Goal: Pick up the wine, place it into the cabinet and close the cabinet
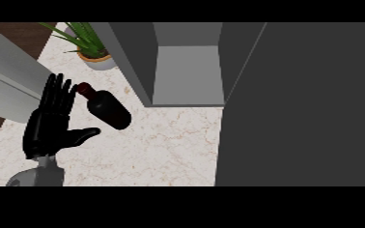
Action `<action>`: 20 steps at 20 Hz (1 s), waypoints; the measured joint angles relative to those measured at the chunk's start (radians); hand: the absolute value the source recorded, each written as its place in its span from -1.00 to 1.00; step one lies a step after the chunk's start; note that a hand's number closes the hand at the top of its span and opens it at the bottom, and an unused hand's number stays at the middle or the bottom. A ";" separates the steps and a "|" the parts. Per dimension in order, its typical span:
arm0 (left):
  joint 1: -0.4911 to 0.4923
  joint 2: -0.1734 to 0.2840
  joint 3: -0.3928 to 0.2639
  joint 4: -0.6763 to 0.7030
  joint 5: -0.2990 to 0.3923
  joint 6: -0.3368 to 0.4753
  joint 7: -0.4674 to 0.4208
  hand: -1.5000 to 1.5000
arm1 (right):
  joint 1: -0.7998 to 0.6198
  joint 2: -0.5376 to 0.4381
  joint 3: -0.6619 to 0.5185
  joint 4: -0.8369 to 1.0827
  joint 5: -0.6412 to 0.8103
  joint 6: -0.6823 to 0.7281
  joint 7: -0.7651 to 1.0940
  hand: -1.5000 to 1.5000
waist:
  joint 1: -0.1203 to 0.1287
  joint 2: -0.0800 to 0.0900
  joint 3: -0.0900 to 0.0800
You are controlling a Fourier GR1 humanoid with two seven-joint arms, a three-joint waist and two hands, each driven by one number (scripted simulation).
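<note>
A dark wine bottle [107, 107] with a reddish neck stands upright on the marble counter [164, 149], its neck pointing up-left in the view. My left hand [50, 123] stands open just left of it, fingers straight and upward, thumb out toward the bottle's base, fingertips close to the neck. The grey cabinet [187, 72] stands open behind the bottle, its inside shelf bare. Its dark door [292, 106] swings out wide across the right side of the view. My right hand does not show.
A potted green plant [89, 46] stands at the back left, next to the cabinet's left wall. A grey appliance or wall panel [18, 77] runs along the left edge. Bare counter lies between the bottle and the door.
</note>
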 measured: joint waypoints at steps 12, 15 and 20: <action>-0.043 0.006 0.000 0.196 -0.009 -0.081 -0.134 -1.00 | -0.010 0.027 0.011 0.007 0.016 0.012 -0.007 -1.00 | 0.003 0.000 0.000; -0.048 0.013 0.005 0.246 -0.014 -0.101 -0.174 -1.00 | 0.017 0.029 0.013 0.002 0.015 0.028 -0.018 -1.00 | 0.002 0.000 0.000; -0.076 0.003 -0.004 0.310 -0.032 -0.093 -0.215 -1.00 | -0.003 0.035 0.023 -0.002 0.022 0.019 0.004 -1.00 | 0.002 0.000 0.000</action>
